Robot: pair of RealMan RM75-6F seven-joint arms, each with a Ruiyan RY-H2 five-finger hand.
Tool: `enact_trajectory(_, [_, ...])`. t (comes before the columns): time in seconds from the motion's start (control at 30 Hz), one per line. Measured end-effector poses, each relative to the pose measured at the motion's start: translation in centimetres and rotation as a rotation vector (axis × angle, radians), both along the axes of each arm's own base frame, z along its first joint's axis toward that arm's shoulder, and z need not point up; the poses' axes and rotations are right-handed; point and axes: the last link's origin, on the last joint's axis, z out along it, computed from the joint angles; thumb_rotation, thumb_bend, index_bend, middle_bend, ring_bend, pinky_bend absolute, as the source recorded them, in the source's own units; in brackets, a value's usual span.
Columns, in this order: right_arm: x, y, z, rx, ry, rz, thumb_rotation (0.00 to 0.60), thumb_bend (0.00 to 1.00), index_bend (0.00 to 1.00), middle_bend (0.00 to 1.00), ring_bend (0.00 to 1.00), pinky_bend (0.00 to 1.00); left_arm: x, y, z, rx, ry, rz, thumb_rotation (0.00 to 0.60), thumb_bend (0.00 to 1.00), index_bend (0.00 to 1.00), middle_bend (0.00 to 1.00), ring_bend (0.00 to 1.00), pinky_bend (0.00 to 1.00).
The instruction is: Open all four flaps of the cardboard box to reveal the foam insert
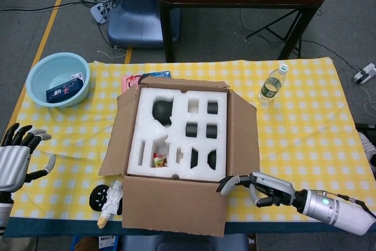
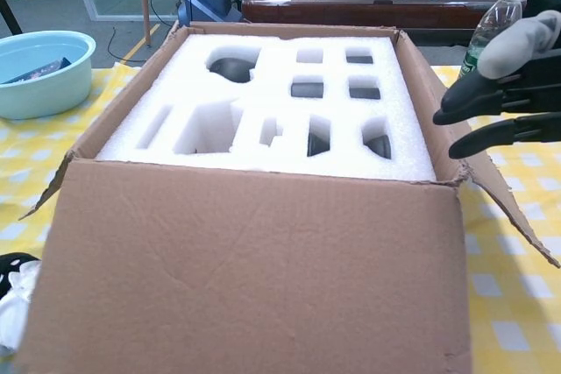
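The near flap [image 1: 174, 205] is folded out flat, foam [image 1: 179, 133] bared; right hand [image 1: 261, 187] is held partly curled and empty beside it, left hand [image 1: 17, 157] spread and empty, parked aside.

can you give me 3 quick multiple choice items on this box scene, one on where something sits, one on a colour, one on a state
1. Where is the plastic bottle?
A. in the basin
B. on the table, beyond the box's right flap
C. inside the foam insert

2. What colour is the basin?
A. light blue
B. red
C. black

3. How does the near flap of the cardboard box lie?
A. closed over the foam
B. torn off
C. folded outward, toward the table's front edge

Answers: 1 B, it stands on the checked cloth right of the box. 2 A, its rim is pale blue. 3 C, the foam insert shows uncovered.
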Motion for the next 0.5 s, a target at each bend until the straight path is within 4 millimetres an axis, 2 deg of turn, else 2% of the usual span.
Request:
enact_trajectory(0.23, [-0.7,-0.5,0.6,-0.112,0.066,0.003,0.6,1.0,0.31,0.23,0.09,0.1,-0.1,0.2,-0.1,0.0,0.001,0.004,0.353,0.4,0.37,0.25,0.12,0.0])
enact_trajectory(0.4, [-1.4,-1.1,1.1,-0.293,0.181,0.051,0.6,0.99,0.31,0.24,0.09,0.1,-0.6,0.4,0.0,0.006,0.004,0.021,0.354,0.4,0.37,0.25,0.12,0.0])
enact_trajectory(0.5, [-2.0,-1.4,1.4,-0.44,0.285,0.105,0.6,0.93,0.31,0.24,0.09,0.1,-0.9,0.5,-0.1,0.011,0.01,0.031,0.354,0.4,0.37,0.25,0.12,0.0])
